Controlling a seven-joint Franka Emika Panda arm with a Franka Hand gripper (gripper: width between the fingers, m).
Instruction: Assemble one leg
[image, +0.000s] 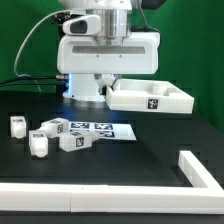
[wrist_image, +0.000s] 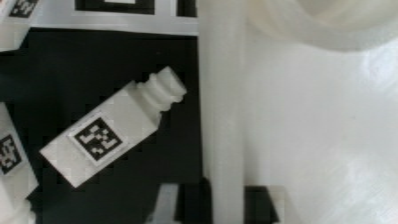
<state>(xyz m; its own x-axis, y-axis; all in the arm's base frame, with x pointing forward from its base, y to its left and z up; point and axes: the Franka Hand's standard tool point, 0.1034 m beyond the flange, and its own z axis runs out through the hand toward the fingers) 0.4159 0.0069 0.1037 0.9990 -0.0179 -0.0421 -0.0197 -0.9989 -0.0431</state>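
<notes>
The leg (wrist_image: 121, 130) is lying on its side on the black tabletop (image: 120, 165), just beside the edge of the white panel (wrist_image: 302, 120); the wrist view is showing its stubby white body, a square tag on the flat side, and a ribbed neck at the end nearer the panel. It is looking like a light, stiff plastic piece, not fragile, but its smooth faces are probably a little slippery, so I am judging that the best hold is across the two flat sides of the body, near the middle, and not on the narrow ribbed neck. The end effector (image: 103, 88) is pressed together: in the wrist view its dark fingertips (wrist_image: 258, 203) are sitting on the rim of the panel, apparently pinching that rim, and they are not touching the leg. The exterior view is giving what the wrist view is missing: the whole panel (image: 150, 98) under the arm, several more legs (image: 45, 133) scattered on the exterior view's left, the marker board (image: 100, 129) between them and the panel, and a white rail (image: 205, 172) at the front. It is showing the fingers below the arm's white body, and I cannot tell there which leg is the one seen from the wrist.
</notes>
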